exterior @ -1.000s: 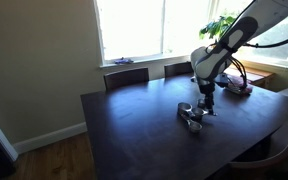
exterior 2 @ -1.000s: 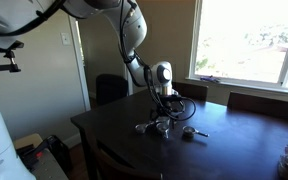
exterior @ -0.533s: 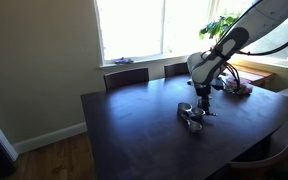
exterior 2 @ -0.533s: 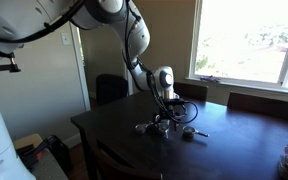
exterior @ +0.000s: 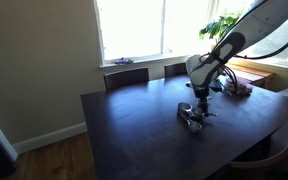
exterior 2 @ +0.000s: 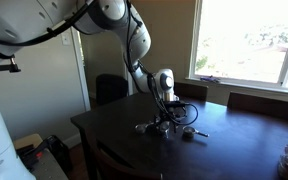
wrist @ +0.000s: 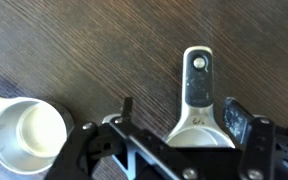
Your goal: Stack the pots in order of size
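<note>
Between the fingers (wrist: 127, 108) of the black pincer (wrist: 180, 103), seen from the wrist, lay the flat black handle, edged with silver metal, of a small silver pot (wrist: 198, 132), whose bowl sat mostly hidden under the pincer body. The jaws stood spread, one on each side of the handle, and neither finger touched it. The handle pointed away from the pincer and had a small round silver spot near its rounded end. Off to one side of the pincer, beyond one finger and apart from it, stood a second small round silver metal pot (wrist: 29, 135), upright, its pale inside showing. Both rested on the dark brown wooden table (wrist: 74, 50). In both exterior views the pincer (exterior: 200, 100) (exterior 2: 165, 110) hung low over the cluster of silver pots (exterior: 193, 116) (exterior 2: 156, 127). In an exterior view a further small silver pot (exterior 2: 189, 134) sat a little apart from the pincer, towards the window.
</note>
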### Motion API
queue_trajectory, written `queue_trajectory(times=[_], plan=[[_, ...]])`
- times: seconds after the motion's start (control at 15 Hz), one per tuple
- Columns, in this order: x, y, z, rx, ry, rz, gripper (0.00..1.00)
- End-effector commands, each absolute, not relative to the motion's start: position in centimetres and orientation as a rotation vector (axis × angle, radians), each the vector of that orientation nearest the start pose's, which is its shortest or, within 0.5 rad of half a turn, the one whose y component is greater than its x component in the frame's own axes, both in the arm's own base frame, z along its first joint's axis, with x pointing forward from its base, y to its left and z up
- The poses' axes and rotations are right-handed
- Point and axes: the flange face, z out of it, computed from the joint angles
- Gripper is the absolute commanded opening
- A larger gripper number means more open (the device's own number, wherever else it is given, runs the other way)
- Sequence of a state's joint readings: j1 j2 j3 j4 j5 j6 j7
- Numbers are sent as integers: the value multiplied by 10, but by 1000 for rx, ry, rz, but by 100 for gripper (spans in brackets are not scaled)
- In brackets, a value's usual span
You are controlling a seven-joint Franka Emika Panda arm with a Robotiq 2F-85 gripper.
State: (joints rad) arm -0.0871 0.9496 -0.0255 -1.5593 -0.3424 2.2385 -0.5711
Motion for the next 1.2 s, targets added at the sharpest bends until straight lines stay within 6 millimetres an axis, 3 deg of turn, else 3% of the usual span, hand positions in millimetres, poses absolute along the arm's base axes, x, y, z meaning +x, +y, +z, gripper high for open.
queue_trajectory(times=[0.0, 0.07, 0.2, 0.27, 0.33, 0.47, 0.6, 0.73, 0.87, 1.13], plan=[[655, -83, 65, -3025, -1172, 566, 75], [655, -83, 65, -3020, -1172, 567, 76], [656, -83, 66, -3017, -1174, 566, 65], [657, -83, 66, -3015, -1176, 565, 65], [657, -83, 66, -3012, -1181, 563, 55], [656, -82, 65, -3002, -1192, 568, 52], [656, -80, 65, -2996, -1205, 567, 41], [656, -80, 66, -2991, -1214, 566, 36], [656, -81, 66, -2989, -1219, 565, 13], [654, -83, 74, -3000, -1228, 548, 13]])
